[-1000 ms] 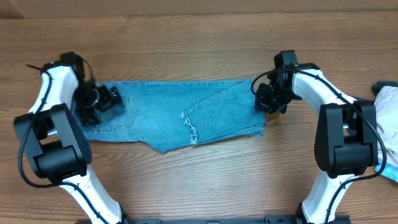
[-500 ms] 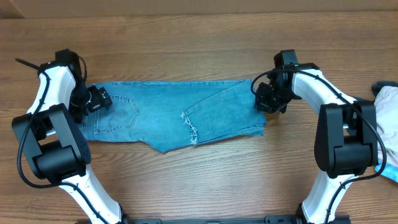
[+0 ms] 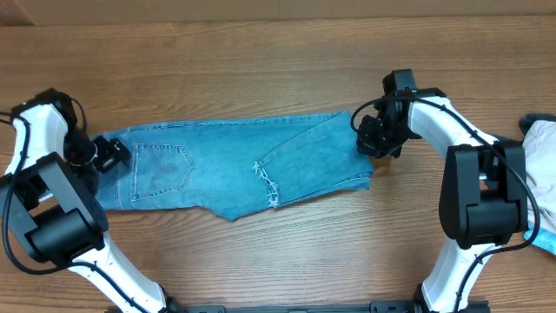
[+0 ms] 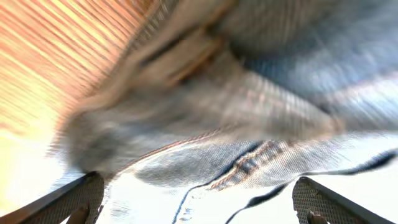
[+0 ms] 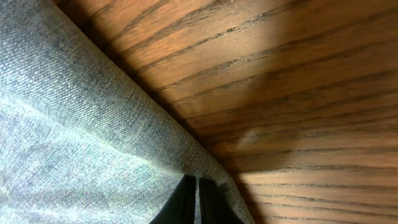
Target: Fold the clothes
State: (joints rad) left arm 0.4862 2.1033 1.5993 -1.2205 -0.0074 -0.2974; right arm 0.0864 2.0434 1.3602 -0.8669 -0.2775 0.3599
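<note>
The jeans (image 3: 234,165) lie flat lengthwise across the counter (image 3: 261,69), with the right tool (image 3: 375,139) closed on their right-end folded edge, apparently to anchor or lift it, and the left tool (image 3: 109,155) spread wide at the waistband, gripping nothing.

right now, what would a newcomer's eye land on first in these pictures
The light blue denim jeans lie as a long strip across the middle of the brown wooden table, a frayed hem showing near the centre. The right gripper is shut on the folded leg end. The left gripper stands wide open at the waistband end.
</note>
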